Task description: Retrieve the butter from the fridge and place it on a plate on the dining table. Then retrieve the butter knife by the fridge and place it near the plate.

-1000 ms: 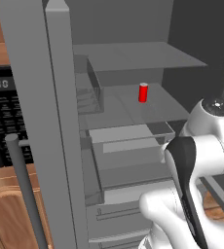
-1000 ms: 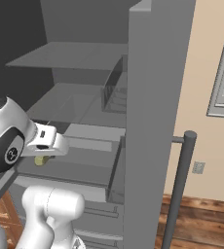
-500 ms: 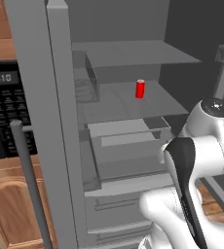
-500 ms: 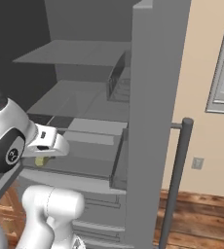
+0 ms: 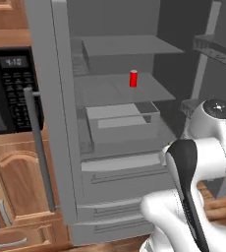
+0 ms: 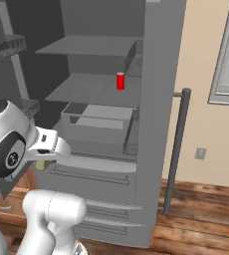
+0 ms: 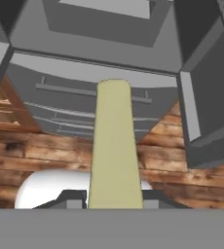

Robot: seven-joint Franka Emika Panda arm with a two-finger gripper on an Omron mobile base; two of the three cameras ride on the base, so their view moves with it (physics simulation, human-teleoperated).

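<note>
- The butter (image 7: 113,146) is pinched between the gripper (image 7: 111,197) fingertips, outside the open fridge (image 5: 110,147).
- Retrieval looks done; carrying is the step in hand.
- Next: drive to the dining table and find the plate.

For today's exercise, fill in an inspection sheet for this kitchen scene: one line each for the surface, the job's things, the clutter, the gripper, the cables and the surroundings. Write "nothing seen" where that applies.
Surface: wooden plank floor in front of the fridge; grey shelves inside.
Job's things: butter, a pale yellow stick, held between the finger tips in the hand view; fridge with both doors open. Plate, dining table and butter knife: nothing seen.
Clutter: small red container upright on a middle shelf.
Gripper: gripper shut on the butter, outside the fridge, over the floor and lower drawers.
Cables: nothing seen.
Surroundings: black microwave over wood cabinets to the left; beige wall with a window and wall outlet to the right.
</note>
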